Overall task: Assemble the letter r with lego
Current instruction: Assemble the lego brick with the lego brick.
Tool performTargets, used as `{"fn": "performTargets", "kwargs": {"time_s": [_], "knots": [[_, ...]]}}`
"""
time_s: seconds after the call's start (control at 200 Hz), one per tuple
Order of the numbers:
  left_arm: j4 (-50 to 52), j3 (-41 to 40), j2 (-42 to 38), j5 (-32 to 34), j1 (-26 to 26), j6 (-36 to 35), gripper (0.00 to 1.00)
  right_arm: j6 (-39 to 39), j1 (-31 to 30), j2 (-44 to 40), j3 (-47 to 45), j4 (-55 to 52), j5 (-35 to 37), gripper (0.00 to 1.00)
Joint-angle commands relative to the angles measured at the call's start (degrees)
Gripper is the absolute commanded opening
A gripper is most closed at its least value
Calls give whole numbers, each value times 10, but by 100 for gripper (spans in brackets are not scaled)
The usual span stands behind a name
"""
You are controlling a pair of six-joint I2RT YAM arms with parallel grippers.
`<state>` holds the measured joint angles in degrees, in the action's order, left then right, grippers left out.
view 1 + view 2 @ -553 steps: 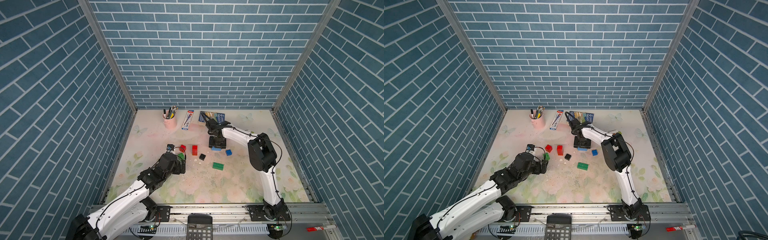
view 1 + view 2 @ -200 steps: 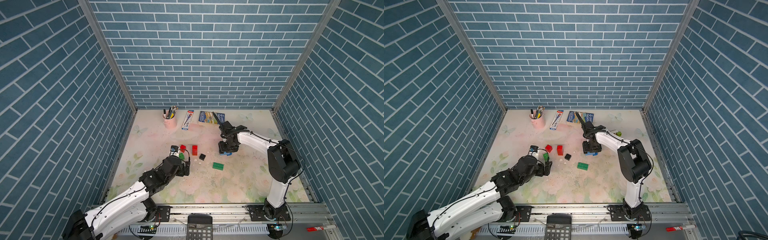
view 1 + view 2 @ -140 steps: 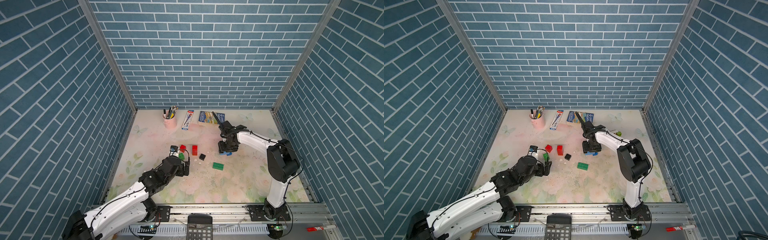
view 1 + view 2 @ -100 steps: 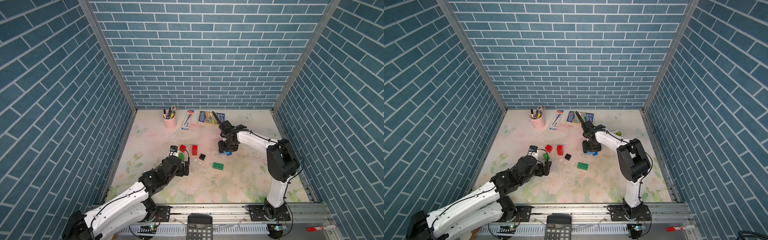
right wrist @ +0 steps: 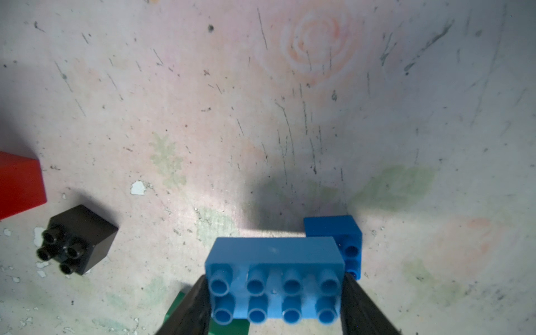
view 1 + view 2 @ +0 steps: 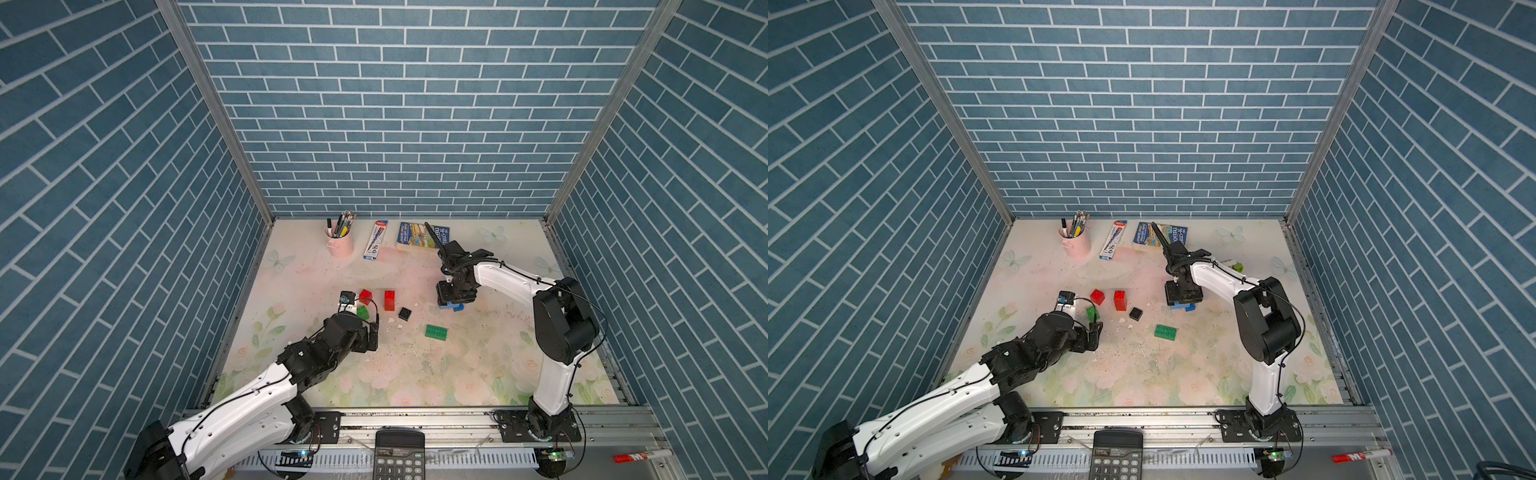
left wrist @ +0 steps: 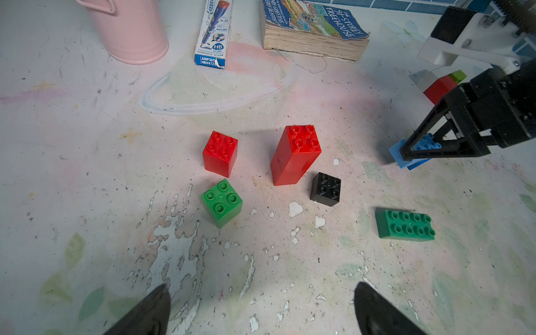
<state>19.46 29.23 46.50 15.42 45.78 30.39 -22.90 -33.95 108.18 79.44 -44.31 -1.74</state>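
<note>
Clamps long blue brick (image 5: 274,261) in right gripper (image 5: 275,304), perhaps touching small blue brick (image 5: 333,229); holds left gripper (image 7: 261,290) spread wide, empty.

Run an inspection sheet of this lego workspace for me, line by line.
Surface: floral mat, scuffed, paint flaking.
Job's things: red square brick, tall red stack, green square brick, black square brick and long green brick loose; white, red and lime bricks clustered behind the right arm; small blue brick beside the held one.
Clutter: pink pen cup, pencil box, book at the back; calculator, red marker at the front edge.
Grippers: left pincer open, empty; right pincer shut on long blue brick.
Cables: black cable along the right arm, tidy.
Surroundings: blue brick-pattern walls; nothing else seen.
</note>
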Motion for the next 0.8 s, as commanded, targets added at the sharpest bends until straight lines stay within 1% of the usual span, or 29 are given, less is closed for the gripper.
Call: {"fn": "performTargets", "kwargs": {"time_s": [0.0,0.22,0.34,0.55,0.645,0.795], "knots": [[7,13,-1,8,3,-3,100,23,3,17,-6,-17,12,27],[8,9,-4,10,2,-1,100,26,3,10,-14,-2,5,26],[8,8,-4,11,2,-1,100,19,0,12,-17,6,-7,26],[9,7,-4,12,2,0,100,8,-2,21,-18,10,-6,26],[10,7,-8,12,3,0,99,3,-3,23,-31,22,-12,23],[12,1,-15,15,2,-1,100,-1,-6,21,-53,41,-19,23]]}}
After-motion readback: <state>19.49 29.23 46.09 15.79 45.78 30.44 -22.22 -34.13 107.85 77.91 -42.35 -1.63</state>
